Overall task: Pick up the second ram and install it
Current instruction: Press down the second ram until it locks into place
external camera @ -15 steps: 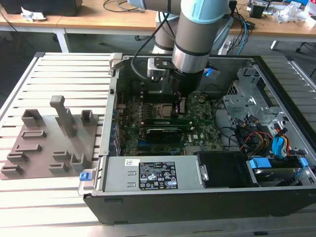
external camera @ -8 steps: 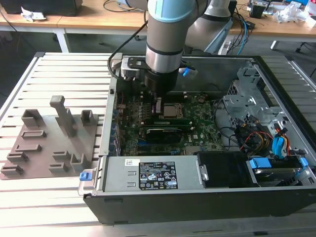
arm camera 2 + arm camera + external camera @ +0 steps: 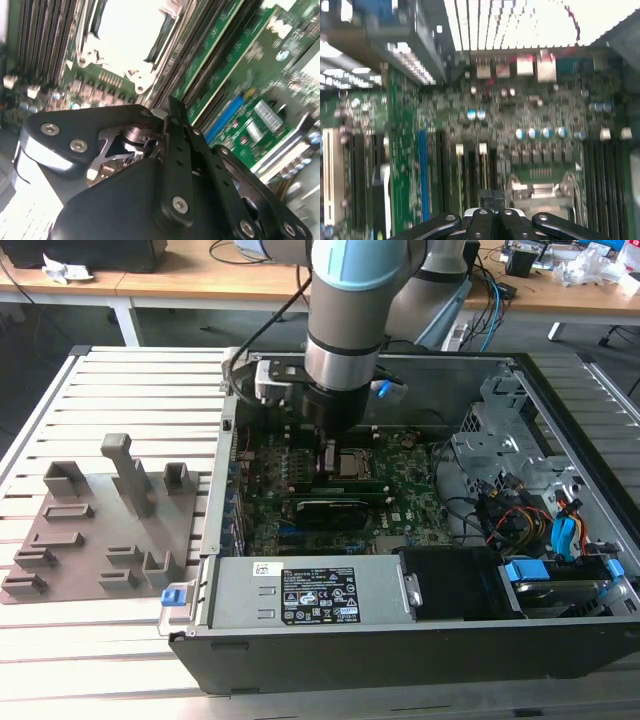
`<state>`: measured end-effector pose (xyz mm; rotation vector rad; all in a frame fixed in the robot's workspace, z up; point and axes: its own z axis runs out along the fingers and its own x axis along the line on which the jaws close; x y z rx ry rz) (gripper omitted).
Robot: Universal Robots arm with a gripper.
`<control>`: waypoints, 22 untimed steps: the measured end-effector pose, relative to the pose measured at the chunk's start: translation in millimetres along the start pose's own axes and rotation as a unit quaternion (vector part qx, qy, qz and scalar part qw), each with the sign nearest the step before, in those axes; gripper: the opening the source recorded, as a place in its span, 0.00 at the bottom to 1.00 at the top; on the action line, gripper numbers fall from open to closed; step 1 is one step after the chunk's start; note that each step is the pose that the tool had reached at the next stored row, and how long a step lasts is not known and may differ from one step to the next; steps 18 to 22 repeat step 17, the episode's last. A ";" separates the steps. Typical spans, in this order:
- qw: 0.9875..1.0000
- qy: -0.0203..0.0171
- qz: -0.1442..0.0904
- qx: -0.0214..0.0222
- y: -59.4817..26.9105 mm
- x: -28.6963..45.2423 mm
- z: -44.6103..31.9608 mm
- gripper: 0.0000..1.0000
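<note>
Black finger links of the gripper (image 3: 492,199) sit closest in both wrist views. The two fingertips (image 3: 486,200) are drawn together until they meet, and I can see nothing clamped between them. In the second wrist view the gripper (image 3: 167,107) hangs tip-down over the dark memory slots (image 3: 172,75) just beside the CPU socket (image 3: 127,35). Whether the tips actually touch a slot cannot be told.

In the exterior view the arm (image 3: 345,320) reaches straight down into the open computer case (image 3: 400,660), with the gripper (image 3: 328,462) low over the motherboard (image 3: 410,475), at the socket's side toward the exterior view's left. A long, narrow green stick, which looks to be the second ram (image 3: 345,483), lies along the board between the socket and the black expansion card (image 3: 330,508). It is near the gripper but not in its grasp, and how fully it is seated cannot be made out.

Outside the case, toward the exterior view's left, a grey fixture plate (image 3: 100,540) with upright blocks rests on the slatted table (image 3: 120,410).
</note>
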<state>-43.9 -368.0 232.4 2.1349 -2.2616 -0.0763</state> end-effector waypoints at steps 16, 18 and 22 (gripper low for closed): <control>1.000 0.000 0.000 -0.001 -24.3 -7.3 -60.8 0.10; 1.000 0.000 0.000 -0.001 -24.3 -7.3 -60.8 0.10; 1.000 0.000 0.000 -0.001 -24.3 -7.3 -60.8 0.10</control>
